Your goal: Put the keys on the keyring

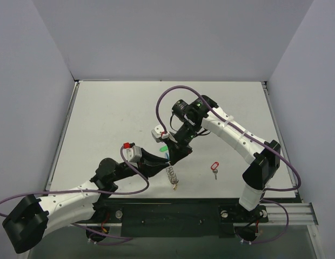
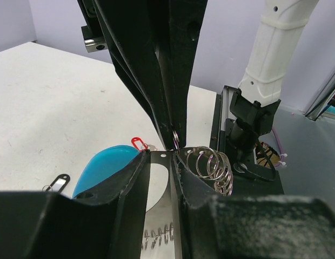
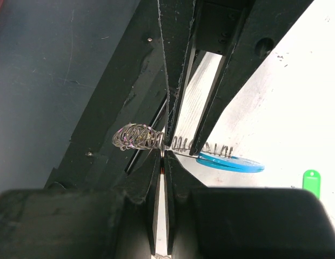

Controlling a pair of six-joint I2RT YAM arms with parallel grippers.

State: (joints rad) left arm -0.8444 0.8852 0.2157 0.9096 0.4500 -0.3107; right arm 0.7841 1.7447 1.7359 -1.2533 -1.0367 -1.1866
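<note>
The keyring is a silvery chain (image 1: 171,174) with a light-blue tag (image 2: 105,164) and a small yellow piece (image 1: 174,185) hanging at its end. My left gripper (image 2: 161,156) holds it above the table; its jaws stand a narrow gap apart, the chain (image 3: 140,137) spans them, the tag is on one side and loose rings (image 2: 210,164) on the other. My right gripper (image 3: 163,154) meets it tip to tip and is shut on one ring of the chain. The red key (image 1: 214,168), green key (image 3: 312,181) and black key (image 2: 57,183) lie on the table, apart from both grippers.
The white table (image 1: 113,118) is walled on three sides. A black rail with the arm bases (image 1: 173,213) runs along the near edge. Both arms cross over the table's front centre.
</note>
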